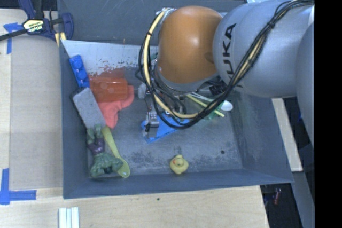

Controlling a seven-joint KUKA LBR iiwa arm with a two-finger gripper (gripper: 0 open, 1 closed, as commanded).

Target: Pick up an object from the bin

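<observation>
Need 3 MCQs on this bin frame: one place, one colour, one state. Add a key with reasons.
1. Where in the bin does the small yellow toy lie?
A. by the view's lower wall
B. upper-left corner
C. on top of the arm

2. What colour is the long toy brick by the left wall?
A. red
B. blue
C. green

3. The small yellow toy is:
A. lying apart from the other things
B. buried under a heap
C. lifted off the floor

Key: 1 A, it sits just above the lower wall, about mid-width. 2 B, the brick is plainly blue. 3 A, bare floor shows all round it.
</observation>
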